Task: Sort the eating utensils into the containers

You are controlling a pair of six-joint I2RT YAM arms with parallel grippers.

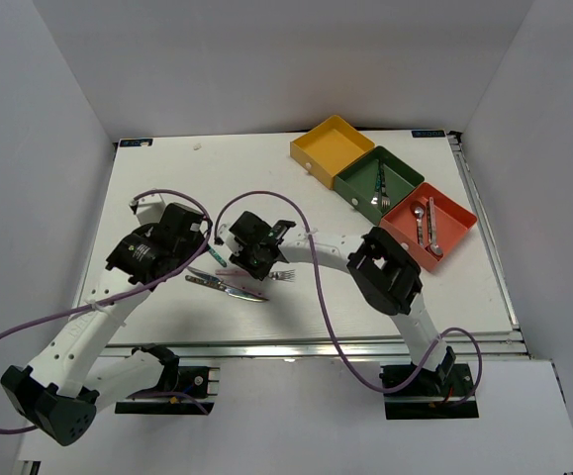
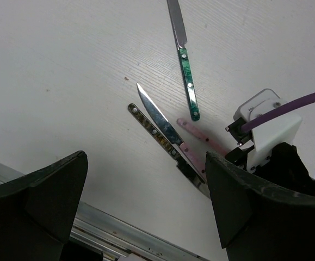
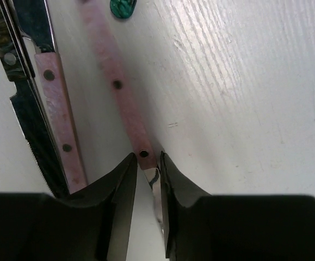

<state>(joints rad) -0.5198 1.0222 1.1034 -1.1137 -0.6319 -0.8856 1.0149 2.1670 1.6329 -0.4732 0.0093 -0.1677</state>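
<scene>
Left tool [image 2: 145, 190]: spread wide, hovering over loose knives [image 2: 160, 122] on the desk [image 2: 54, 65].
Right tool [image 3: 146, 163]: closing around a pink-handled utensil [image 3: 116, 81] lying flat, mid-desk.
Far right: green tray [image 1: 397, 168] and red-orange tray [image 1: 451, 220] each hold cutlery.

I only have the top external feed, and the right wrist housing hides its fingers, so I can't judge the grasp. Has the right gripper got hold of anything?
Observer: Not yet. Its wrist camera shows the right gripper still closing around the pink-handled fork, where the handle meets the metal.
Operator: Anything crowding it?
Observer: A pink-handled knife lies alongside, close to one finger; I can't tell if they touch.
Operator: And the left gripper?
Observer: The left gripper is open with nothing between its fingers, above the table.
</scene>
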